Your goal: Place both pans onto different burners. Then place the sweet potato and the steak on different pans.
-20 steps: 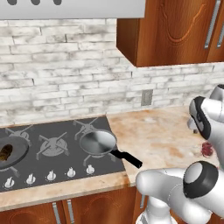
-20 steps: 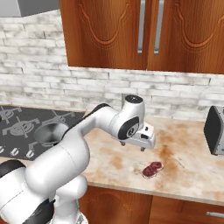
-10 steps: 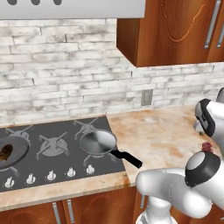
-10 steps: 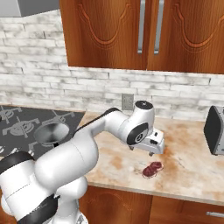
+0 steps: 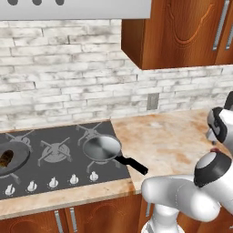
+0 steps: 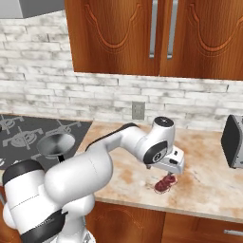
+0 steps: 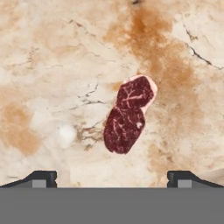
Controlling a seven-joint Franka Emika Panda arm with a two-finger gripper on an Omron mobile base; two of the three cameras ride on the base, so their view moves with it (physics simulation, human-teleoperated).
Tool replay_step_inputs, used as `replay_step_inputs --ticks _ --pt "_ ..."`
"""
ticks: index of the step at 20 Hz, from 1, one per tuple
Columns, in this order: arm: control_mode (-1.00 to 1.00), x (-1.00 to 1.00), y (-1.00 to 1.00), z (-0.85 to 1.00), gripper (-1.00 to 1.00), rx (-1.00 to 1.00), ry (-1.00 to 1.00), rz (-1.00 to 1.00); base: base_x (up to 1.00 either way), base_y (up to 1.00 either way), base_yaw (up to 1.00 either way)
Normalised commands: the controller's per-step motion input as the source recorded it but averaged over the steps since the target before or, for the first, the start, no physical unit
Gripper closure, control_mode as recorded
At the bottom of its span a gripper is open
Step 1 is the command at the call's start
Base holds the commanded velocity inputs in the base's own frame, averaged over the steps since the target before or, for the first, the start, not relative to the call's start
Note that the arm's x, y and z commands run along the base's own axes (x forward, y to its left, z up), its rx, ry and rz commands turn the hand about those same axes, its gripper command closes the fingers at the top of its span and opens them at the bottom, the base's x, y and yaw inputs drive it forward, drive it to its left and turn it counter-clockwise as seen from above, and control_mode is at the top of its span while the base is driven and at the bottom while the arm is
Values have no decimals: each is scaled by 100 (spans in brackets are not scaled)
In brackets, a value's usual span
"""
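A red steak [image 7: 129, 114] with white marbling lies flat on the beige stone counter [image 6: 209, 185]. My gripper [image 6: 172, 173] hangs open just above the steak [image 6: 164, 183], and its two fingertips [image 7: 41, 177] stand wide apart with nothing between them. The grey steel pan [image 5: 102, 148] with a long black handle sits on the front right burner of the dark cooktop [image 5: 68, 166]. At the far left a black skillet [image 5: 20, 152] rests on another burner with the brown sweet potato [image 5: 6, 158] inside it.
A dark toaster [image 6: 232, 141] stands at the right end of the counter. A wall socket [image 6: 138, 110] sits in the brick backsplash, with wooden cabinets above. Between the two pans is a bare burner grate [image 5: 54, 149]. White knobs line the cooktop's front edge.
The arm has swung right and lowered, bringing the open gripper from left of the steak to directly over it. Pans, sweet potato and steak have not moved.
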Motion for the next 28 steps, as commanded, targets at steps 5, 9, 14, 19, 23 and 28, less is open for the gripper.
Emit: replay_step_inputs --ticks 5,9,14,19,23,28 --pt "-100 -9 -2 -15 -100 0 0 -1 0 0 0" --pt "-100 0 0 -21 -100 0 0 0 0 0 0" --pt "-100 0 0 -28 -100 0 0 0 0 0 0" --pt "-100 0 0 -27 -100 0 0 0 0 0 0" --pt "-100 0 0 -23 -100 0 0 0 0 0 0" --pt "-100 0 -4 -15 -100 0 0 0 0 0 0"
